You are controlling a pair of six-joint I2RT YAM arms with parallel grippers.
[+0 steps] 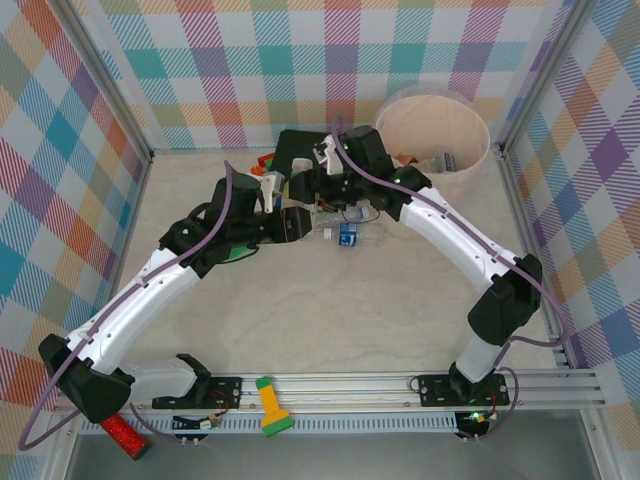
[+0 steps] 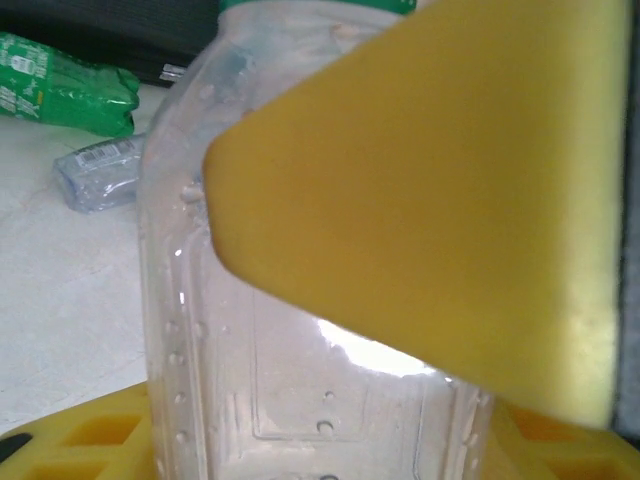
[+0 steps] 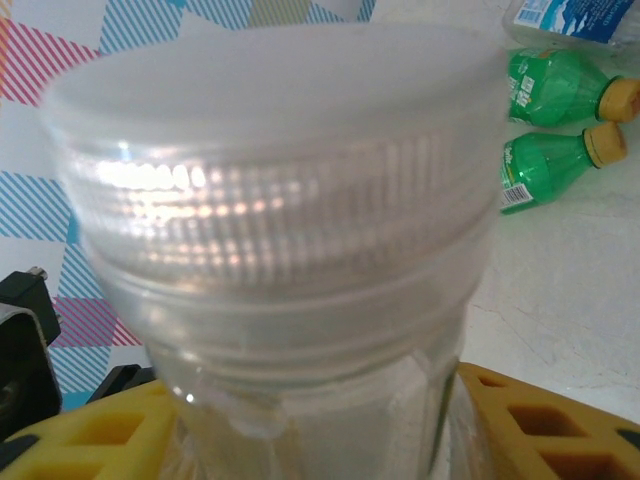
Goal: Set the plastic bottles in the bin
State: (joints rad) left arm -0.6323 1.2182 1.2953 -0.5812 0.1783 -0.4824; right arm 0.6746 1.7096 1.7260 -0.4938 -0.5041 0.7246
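Observation:
My left gripper (image 1: 290,222) and right gripper (image 1: 316,188) meet tip to tip above the middle of the table. In the left wrist view a clear ribbed plastic bottle (image 2: 300,380) stands between the yellow fingers (image 2: 430,200) of the left gripper (image 2: 320,390), which is opening. In the right wrist view a clear bottle with a wide whitish cap (image 3: 280,180) sits in the right gripper (image 3: 320,440), with a yellow finger (image 3: 545,425) on each side. From above I cannot tell whether it is one bottle. A blue-labelled bottle (image 1: 350,236) lies on the table. The beige bin (image 1: 482,140) stands at the back right.
Green bottles (image 3: 555,90) (image 3: 550,162) and a blue-labelled one (image 3: 580,18) lie on the table. A green bottle (image 2: 60,85) and a crushed clear one (image 2: 100,175) lie to the left. A black case (image 1: 298,150) lies behind the grippers. A flashlight (image 1: 270,405) and a red cylinder (image 1: 125,435) lie at the near edge.

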